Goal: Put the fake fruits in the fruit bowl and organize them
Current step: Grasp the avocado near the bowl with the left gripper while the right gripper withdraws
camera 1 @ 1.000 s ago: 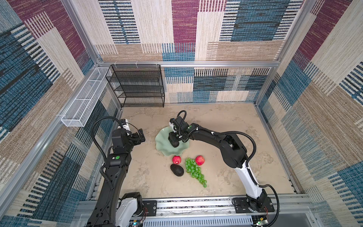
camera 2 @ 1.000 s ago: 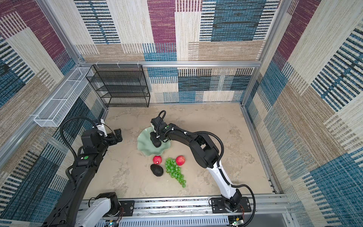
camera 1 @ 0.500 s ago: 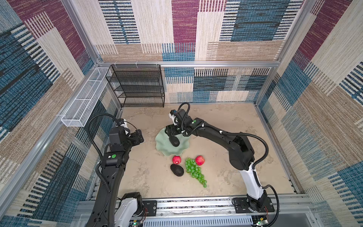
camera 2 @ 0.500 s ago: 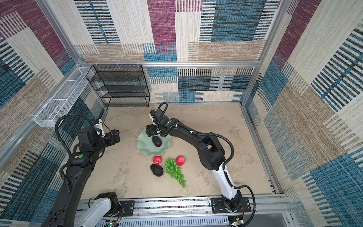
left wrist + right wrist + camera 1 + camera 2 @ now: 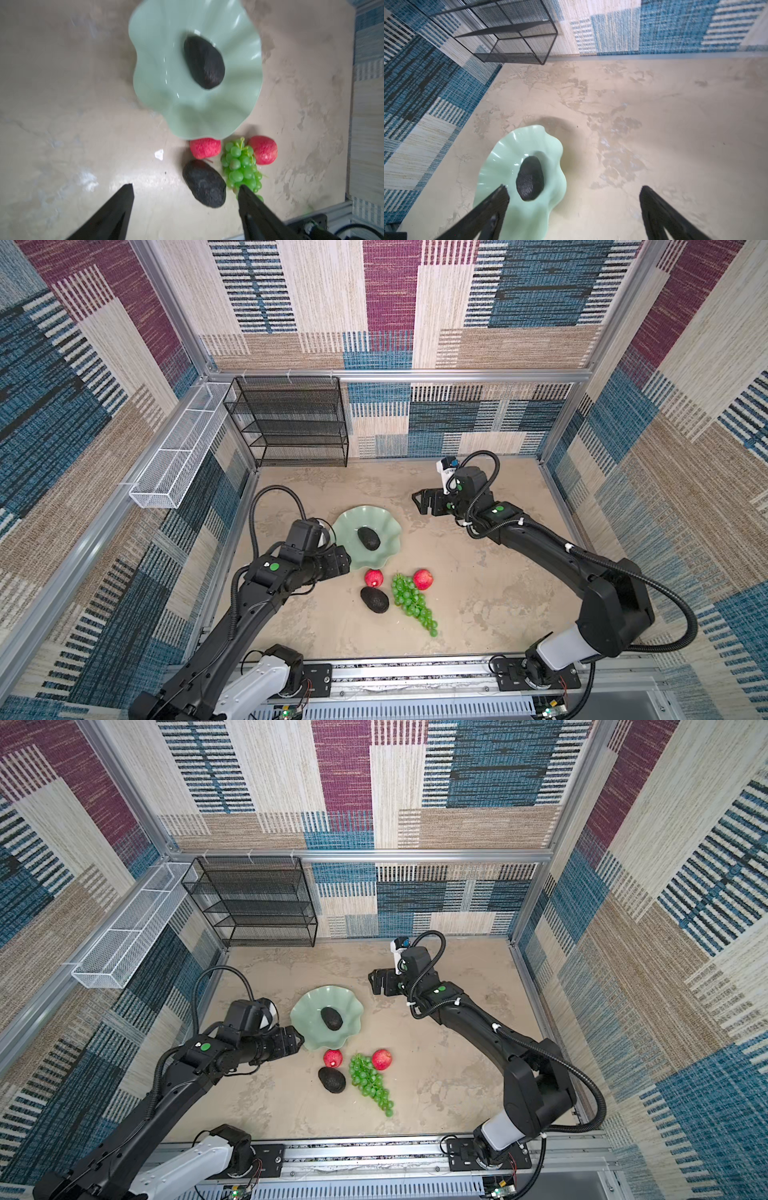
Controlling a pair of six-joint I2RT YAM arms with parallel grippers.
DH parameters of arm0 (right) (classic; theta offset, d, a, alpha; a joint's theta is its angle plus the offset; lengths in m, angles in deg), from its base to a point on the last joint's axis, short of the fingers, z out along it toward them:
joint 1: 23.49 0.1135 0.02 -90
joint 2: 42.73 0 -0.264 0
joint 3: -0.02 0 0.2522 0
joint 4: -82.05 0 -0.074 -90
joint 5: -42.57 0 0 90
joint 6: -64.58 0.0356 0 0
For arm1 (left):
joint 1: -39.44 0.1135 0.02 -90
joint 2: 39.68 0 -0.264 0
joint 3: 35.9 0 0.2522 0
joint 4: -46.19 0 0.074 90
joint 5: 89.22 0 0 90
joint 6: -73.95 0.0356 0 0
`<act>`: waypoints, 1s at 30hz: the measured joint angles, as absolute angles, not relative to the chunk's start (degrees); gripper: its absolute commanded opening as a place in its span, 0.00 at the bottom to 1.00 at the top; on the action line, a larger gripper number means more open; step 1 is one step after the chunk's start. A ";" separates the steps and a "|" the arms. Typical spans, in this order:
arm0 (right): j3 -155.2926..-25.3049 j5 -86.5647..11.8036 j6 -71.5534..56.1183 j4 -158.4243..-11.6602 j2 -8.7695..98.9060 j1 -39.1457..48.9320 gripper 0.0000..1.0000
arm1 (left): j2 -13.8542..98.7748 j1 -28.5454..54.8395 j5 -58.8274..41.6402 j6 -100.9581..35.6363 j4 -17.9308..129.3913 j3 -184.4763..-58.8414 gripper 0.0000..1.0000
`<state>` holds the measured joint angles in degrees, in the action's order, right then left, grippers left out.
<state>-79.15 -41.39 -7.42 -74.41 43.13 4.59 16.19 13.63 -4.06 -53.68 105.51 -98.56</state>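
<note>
One avocado (image 5: 368, 538) lies in the fruit bowl (image 5: 347, 526). Not yet in are the second avocado (image 5: 374, 600), one apple (image 5: 374, 577), the other apple (image 5: 423, 579) and the grapes (image 5: 411, 603), clustered on the tabletop (image 5: 478, 593) beside its near rim. The left hand (image 5: 344, 561) hovers at the bowl's edge, jaws apart and empty. The right hand (image 5: 416, 504) hangs beyond the bowl, wide open and empty.

In both top views: bowl (image 5: 384, 556) centre, one avocado (image 5: 368, 538) inside. Just below bowl, in row: left apple (image 5: 373, 577), grapes (image 5: 411, 603), right apple (image 5: 423, 579). Second avocado (image 5: 374, 600) below left apple.
</note>
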 measured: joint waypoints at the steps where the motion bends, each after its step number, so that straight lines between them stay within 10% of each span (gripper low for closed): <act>1: -77.43 -41.41 -7.37 -74.87 41.89 4.06 1.00 | 16.44 10.95 -3.56 -55.71 105.90 -97.86 0.82; 9: -67.04 -41.43 -6.00 -77.56 34.52 1.74 1.00 | 26.58 -8.03 3.00 -70.40 107.37 -98.32 0.85; 30: -59.48 -42.02 -6.00 -78.52 26.81 1.13 1.00 | 41.57 -13.16 4.81 -79.34 95.46 -96.49 0.78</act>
